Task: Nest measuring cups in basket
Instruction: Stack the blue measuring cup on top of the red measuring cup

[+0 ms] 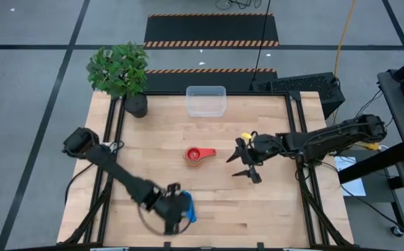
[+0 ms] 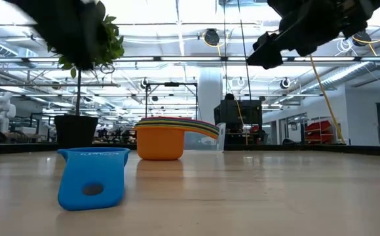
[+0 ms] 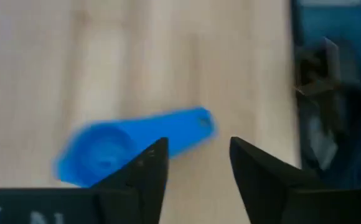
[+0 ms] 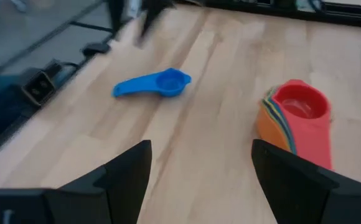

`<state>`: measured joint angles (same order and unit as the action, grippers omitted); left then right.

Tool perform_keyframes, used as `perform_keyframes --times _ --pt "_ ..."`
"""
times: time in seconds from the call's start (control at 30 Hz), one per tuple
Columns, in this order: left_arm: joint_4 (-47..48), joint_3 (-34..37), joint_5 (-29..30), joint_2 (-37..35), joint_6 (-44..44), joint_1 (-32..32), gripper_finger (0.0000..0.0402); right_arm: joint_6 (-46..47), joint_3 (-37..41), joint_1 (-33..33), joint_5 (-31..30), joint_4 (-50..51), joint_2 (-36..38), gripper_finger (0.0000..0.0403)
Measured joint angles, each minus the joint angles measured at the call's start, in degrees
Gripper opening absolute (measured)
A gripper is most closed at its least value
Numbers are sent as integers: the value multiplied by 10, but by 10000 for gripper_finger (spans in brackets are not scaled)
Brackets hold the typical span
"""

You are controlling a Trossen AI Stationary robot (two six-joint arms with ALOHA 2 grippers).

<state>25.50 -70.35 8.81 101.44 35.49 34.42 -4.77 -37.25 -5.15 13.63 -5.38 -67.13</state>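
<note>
Down near the front edge of the tabletop [image 1: 272,202], the left gripper [image 1: 176,213] hovers over a lone blue measuring cup [image 3: 127,144], its fingers spread with nothing between them. Mid-table sits the nested stack of cups [image 1: 196,155], red on top, orange at the bottom. Beside it the right gripper [image 1: 245,162] hangs wide and empty. The clear basket [image 1: 205,101] stands at the far edge by a potted plant [image 1: 122,73].
</note>
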Motion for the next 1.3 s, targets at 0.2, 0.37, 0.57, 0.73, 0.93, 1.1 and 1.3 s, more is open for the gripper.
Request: perform_keyframes --times 0.2,0.37,0.57,0.73,0.93,1.1,1.3 --pt "-11 0 41 47 54 66 98 -4 1 -22 -71 -13 0 267" --pt "-28 0 46 90 67 63 43 -4 1 -25 -78 -25 0 267" --pt "-60 -1 33 130 65 33 5 -14 1 -25 -79 -26 0 267" --pt "-65 -1 50 136 62 14 17 -19 1 -25 -78 -30 0 267" --pt "-95 0 112 140 10 -8 17 -25 1 -25 -79 -30 0 267" --pt "-88 1 85 129 8 -10 4 -45 1 -35 -78 -25 0 267" --pt "-89 0 89 83 17 18 13 -75 19 -61 -120 -40 0 267"
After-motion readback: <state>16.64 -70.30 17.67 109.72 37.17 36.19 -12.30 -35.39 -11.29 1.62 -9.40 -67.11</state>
